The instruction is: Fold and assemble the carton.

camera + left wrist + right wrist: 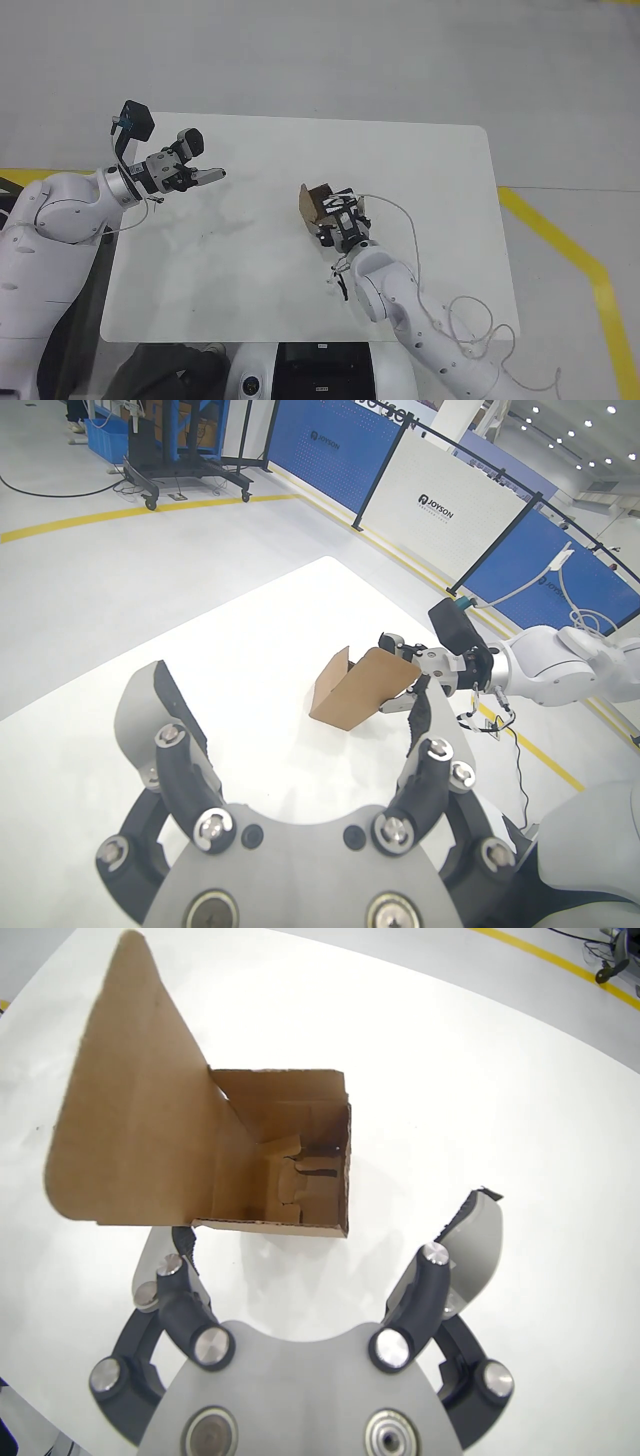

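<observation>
White rounded desk point(250, 290) carries the work. Toward its 9 o'clock edge hovers the left gripper point(292, 682), fingers point(165, 705) spread wide apart. Near the centre sits the brown cardboard carton point(318, 203), open with one broad flap raised. At its 5 o'clock is the right gripper point(332, 1215), fingers point(475, 1228) apart, one tucked beneath that flap.

One fingertip point(184, 1239) of the right pincer point(332, 1217), half hidden behind the raised flap of the carton point(135, 1128)
</observation>
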### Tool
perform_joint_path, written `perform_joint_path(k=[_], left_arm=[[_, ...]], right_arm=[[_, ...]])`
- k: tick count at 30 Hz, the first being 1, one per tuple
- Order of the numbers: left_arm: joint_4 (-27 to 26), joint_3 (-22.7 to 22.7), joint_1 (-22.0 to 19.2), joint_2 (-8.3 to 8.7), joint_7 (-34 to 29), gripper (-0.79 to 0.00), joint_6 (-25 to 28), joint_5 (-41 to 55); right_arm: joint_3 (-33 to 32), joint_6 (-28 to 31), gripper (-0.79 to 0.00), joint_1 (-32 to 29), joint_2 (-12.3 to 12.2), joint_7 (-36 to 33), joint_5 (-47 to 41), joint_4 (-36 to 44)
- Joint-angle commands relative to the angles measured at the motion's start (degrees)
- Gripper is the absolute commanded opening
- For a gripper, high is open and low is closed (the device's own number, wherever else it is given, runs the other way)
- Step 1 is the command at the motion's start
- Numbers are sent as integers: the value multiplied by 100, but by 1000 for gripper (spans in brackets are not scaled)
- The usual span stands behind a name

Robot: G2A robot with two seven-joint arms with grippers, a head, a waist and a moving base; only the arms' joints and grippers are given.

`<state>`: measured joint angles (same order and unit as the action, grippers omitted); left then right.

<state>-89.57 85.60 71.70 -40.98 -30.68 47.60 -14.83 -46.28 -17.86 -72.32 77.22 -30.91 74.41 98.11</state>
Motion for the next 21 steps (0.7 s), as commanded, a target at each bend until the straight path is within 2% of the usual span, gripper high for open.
perform_joint_path(k=[1, 11, 21], left_arm=[[0, 0, 0, 0, 0, 0, 0, 0], [0, 0, 0, 0, 0, 0, 0, 0], [0, 0, 0, 0, 0, 0, 0, 0]], right_arm=[[-160, -96, 0, -101, -25, -15, 62, 38], [-954, -256, 0, -554, -142, -242, 314, 449], [-1628, -275, 0, -526, -181, -458, 361, 456]])
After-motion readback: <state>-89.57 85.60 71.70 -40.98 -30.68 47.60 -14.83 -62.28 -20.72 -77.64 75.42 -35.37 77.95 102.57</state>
